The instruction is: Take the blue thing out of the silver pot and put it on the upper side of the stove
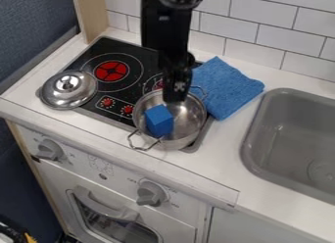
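White oven (121,200) nearest the camera, with the pale surface (39,120) running along above it. Its grey sink (288,139) is let in on the right; the stove (134,53) lies on the left, its back towards the tiled wall.

Down from the top edge hangs the arm (163,29), upright over the stove's right half, presumably so that the tool can go straight into the pot without knocking the rim. The blue cloth (226,85) lies folded to the right of the stove. The pot (188,120) sits at the stove's front right, which brings its open mouth under the arm. The lid (67,89) is off and set down well apart, at the stove's left edge, knob upwards, so nothing covers the way in.

The tool (175,98) points down over the pot. Whether it is open I cannot tell, but it has hold of nothing. The blue block (159,120) is inside the pot, just below and left of the tool, and seems to rest on the bottom. The step in hand looks to be the grasp. After that it wants lifting clear of the rim before going back towards the left burner (111,70); too low a path could drag the pot along.
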You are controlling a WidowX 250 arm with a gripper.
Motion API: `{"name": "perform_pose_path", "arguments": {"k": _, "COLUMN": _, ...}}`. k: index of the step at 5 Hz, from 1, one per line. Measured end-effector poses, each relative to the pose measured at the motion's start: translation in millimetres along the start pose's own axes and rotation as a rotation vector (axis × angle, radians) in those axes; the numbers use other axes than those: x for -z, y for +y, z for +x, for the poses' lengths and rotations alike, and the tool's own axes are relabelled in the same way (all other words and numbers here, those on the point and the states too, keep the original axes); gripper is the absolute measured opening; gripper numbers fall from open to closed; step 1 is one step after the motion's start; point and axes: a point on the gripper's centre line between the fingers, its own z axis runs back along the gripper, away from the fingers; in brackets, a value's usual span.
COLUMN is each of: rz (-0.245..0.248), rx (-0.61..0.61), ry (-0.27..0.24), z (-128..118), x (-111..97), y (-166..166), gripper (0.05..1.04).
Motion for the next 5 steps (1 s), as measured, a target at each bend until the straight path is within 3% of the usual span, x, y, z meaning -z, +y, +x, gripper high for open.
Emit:
{"name": "perform_pose_path", "arguments": {"k": 1, "rz": 0.000, "rx": -0.094, "ry": -0.027, "z": 11, "x": 16, "y": 11, "gripper": 0.998}}
{"name": "perform_pose_path", "arguments": {"k": 2, "rz": 0.044, "rx": -0.182, "ry": -0.008, "z": 20, "x": 32, "y": 10, "gripper": 0.998}}
{"name": "perform_pose_path", "arguments": {"k": 3, "rz": 0.082, "rx": -0.200, "ry": -0.036, "z": 24, "x": 50, "y": 6, "gripper": 0.998}}
{"name": "perform_pose_path", "arguments": {"k": 5, "rz": 0.097, "rx": -0.202, "ry": -0.045, "z": 20, "x": 70, "y": -7, "gripper": 0.998}}
